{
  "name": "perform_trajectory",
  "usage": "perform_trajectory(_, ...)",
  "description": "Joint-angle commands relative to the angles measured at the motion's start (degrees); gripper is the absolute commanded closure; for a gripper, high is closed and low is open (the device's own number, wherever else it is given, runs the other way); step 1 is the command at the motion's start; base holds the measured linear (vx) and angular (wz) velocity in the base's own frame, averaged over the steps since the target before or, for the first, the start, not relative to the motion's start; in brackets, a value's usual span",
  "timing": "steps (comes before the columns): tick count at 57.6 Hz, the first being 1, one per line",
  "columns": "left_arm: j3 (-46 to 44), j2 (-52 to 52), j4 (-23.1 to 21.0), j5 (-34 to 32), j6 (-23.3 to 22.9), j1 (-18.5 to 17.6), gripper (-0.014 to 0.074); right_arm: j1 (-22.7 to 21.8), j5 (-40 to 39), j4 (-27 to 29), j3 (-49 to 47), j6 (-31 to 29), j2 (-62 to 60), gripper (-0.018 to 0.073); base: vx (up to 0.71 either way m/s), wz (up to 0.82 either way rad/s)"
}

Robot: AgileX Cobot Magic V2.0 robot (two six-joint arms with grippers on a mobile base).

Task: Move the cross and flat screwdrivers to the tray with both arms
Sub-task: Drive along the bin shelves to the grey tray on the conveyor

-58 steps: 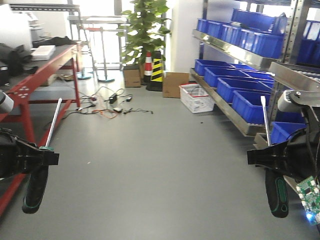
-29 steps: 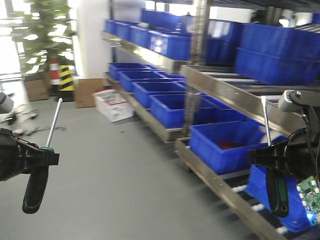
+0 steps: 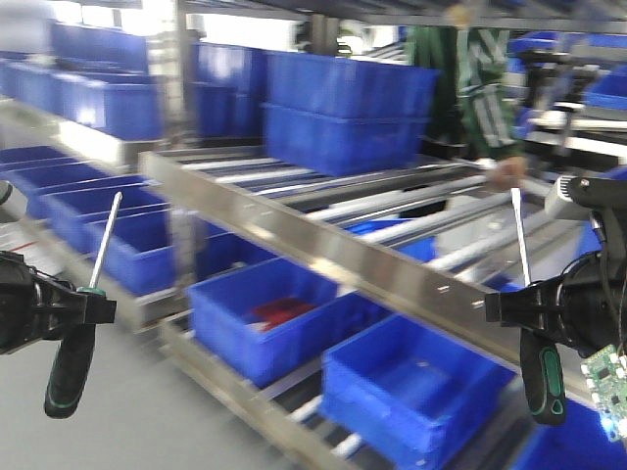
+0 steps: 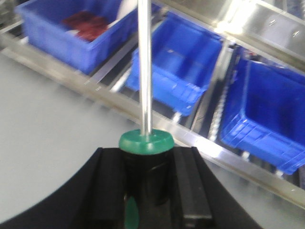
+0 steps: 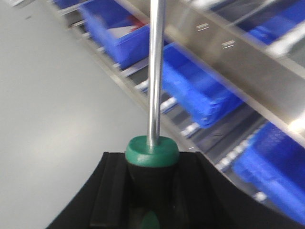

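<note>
A: While the rack (image 3: 323,245) of blue bins (image 3: 411,392) fills the far side, no tray in view. Grip?
B: Both good: left gripper (image 3: 86,308) and right gripper (image 3: 509,308), fingers (image 4: 188,191) clamped on left screwdriver (image 3: 69,377) and right screwdriver (image 3: 542,382) at the handle tops, held in air.
A: Handling?
B: Rigid, light. The chunky handle is the hold. Long axes near-vertical, shafts up.

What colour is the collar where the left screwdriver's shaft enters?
Green collar; left wrist view shows it best.
</note>
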Motion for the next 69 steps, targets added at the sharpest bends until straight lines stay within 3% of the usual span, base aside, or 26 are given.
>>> perform_trajectory(1, -1.7, -1.7, -2.1, -3.5, -0.5, -0.2, 0.0594, -0.2, -4.9, -0.5, -1.9, -0.2, -1.3, 0.0568, 0.40, -0.61)
perform_trajectory(69, -1.7, -1.7, -2.1, -3.4, -0.5, -0.2, 0.0594, -0.2, -4.8, -0.3, -1.9, -0.2, -1.3, 0.0568, 0.27, -0.58)
